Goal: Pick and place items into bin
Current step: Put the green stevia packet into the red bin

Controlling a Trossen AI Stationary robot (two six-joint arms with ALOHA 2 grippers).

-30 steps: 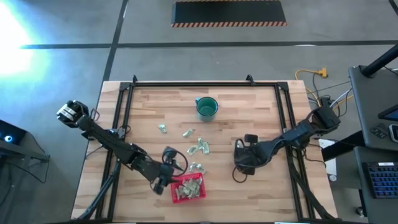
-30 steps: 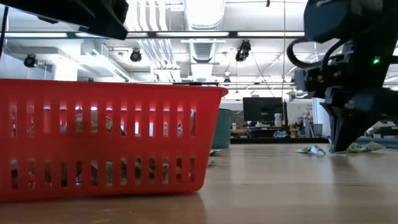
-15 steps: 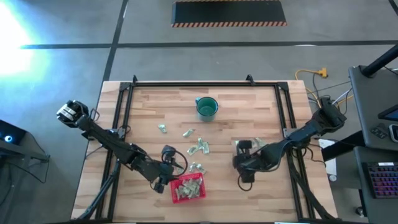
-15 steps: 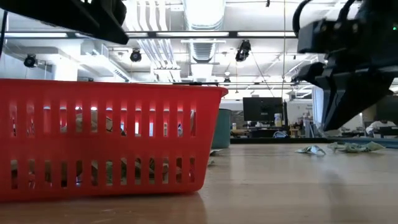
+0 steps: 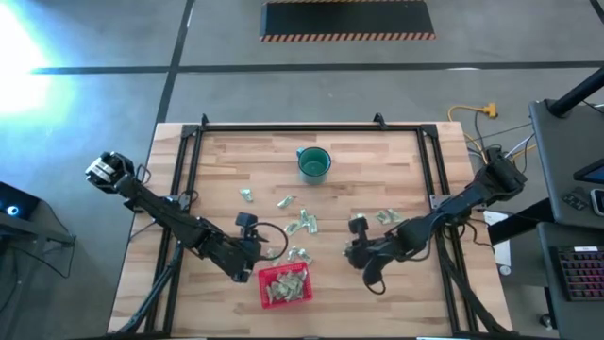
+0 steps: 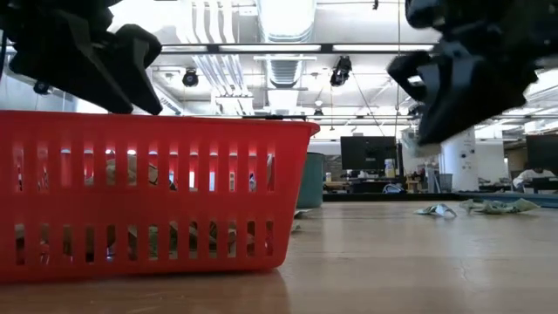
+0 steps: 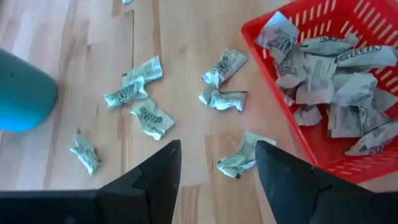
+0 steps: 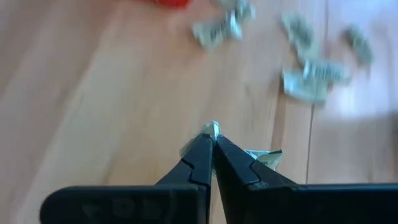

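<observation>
We see the left gripper just beside the red bin, over the table at the bin's far left corner. Its fingers are spread and hold nothing.

The right gripper sits mid-table, right of the bin and well apart from it. Fingers are pressed together on a small pale packet, with a scrap of wrapper poking out at the tips and beside one finger. In the high view the right gripper is near the small cluster of packets by the right rail.

The bin is near the front edge of the table and holds a heap of wrapped packets. Loose packets lie just outside its far wall, and more are scattered toward the teal cup farther back.

In the low view, the bin wall fills the left side, with both arms raised off the tabletop.
</observation>
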